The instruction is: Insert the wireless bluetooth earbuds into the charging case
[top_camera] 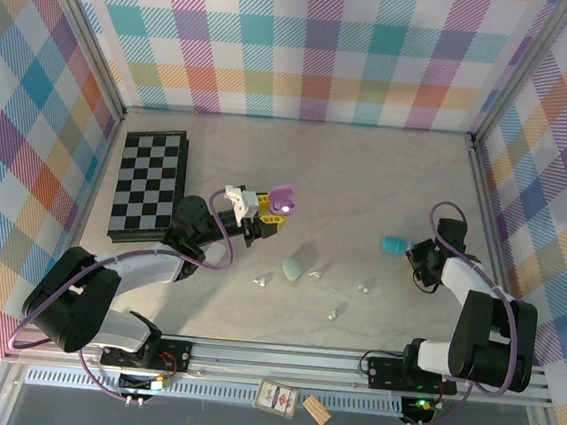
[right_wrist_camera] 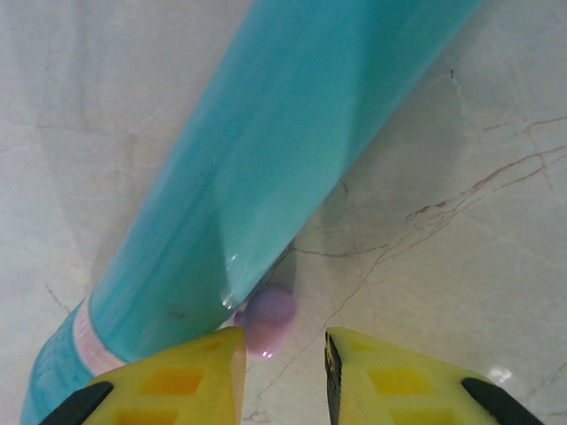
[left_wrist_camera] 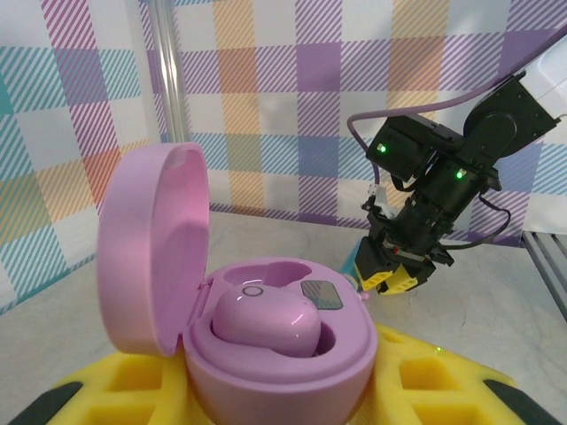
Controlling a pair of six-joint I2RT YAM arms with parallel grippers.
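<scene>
My left gripper [top_camera: 270,211] [left_wrist_camera: 279,394] is shut on a pink charging case [top_camera: 283,200] [left_wrist_camera: 275,354]. Its lid stands open and a pink earbud [left_wrist_camera: 266,323] sits in one socket, while the other socket is bare. Several tiny whitish earbuds [top_camera: 262,281] [top_camera: 318,269] [top_camera: 365,287] [top_camera: 333,314] lie scattered on the table around a mint case [top_camera: 291,269]. My right gripper [top_camera: 413,253] [right_wrist_camera: 285,376] [left_wrist_camera: 396,268] is open and low over the table, beside a long teal wand-shaped object [top_camera: 393,245] [right_wrist_camera: 266,168]. A small loose pink earbud [right_wrist_camera: 268,319] lies between its fingers, close to the left finger.
A folded chessboard [top_camera: 148,181] lies at the back left. Plaid walls enclose the marble table [top_camera: 367,180] on three sides, and a metal rail [top_camera: 289,359] runs along the near edge. The teal wand-shaped object's tail touches the loose pink earbud.
</scene>
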